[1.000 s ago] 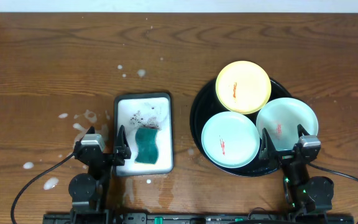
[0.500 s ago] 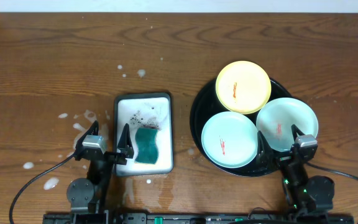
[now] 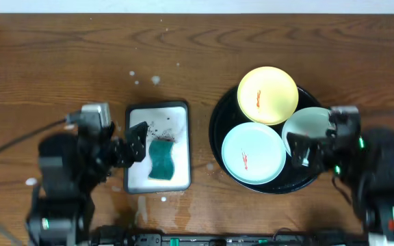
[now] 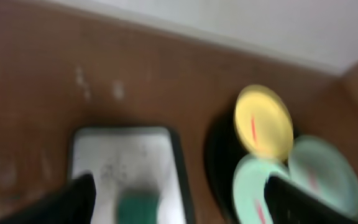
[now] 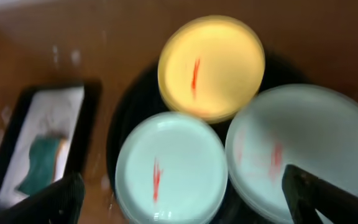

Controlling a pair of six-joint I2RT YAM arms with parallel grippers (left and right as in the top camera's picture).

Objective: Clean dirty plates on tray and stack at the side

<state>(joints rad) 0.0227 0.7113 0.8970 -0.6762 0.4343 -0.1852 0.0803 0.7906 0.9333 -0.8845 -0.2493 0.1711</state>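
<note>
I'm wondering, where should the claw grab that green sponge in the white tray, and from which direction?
Probably across its narrow middle, one finger on each wavy long side, coming straight down from above. The green sponge lies flat in the white tray, so its top is exposed, while the rim around it would likely hinder a sideways approach. The left claw, open, is nearest.

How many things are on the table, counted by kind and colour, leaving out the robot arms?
yellow plate: 1
mint plates: 2
black round tray: 1
white rectangular tray: 1
green sponge: 1
Total: 6
</note>
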